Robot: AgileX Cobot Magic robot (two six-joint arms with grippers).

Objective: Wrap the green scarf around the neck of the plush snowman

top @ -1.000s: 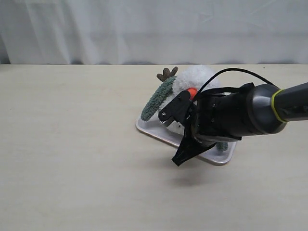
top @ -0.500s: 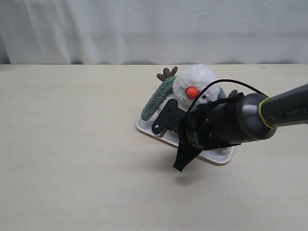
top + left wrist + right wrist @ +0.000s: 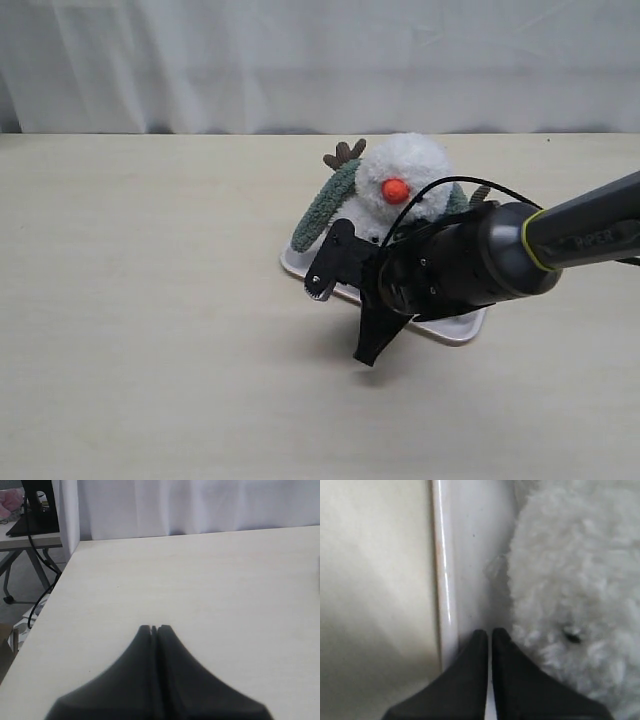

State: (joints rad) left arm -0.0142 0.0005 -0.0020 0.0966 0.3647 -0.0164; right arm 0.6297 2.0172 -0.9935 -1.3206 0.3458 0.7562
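Note:
The plush snowman sits on a white tray, its orange nose facing the camera. The green scarf hangs down its left side, and a bit of green shows behind the right shoulder. The neck is hidden by my right arm. My right gripper points down in front of the tray, shut and holding nothing. In the right wrist view this gripper is over the tray rim, beside the snowman's white body. Over bare table, my left gripper is shut and holds nothing.
A brown twig arm sticks up behind the scarf. A white curtain runs along the far edge of the table. In the left wrist view, the table's side edge drops off toward a stand and cables.
My right arm has swung down and to the left, away from the snowman's face. The head and nose now show fully. The scarf stays draped on the snowman.

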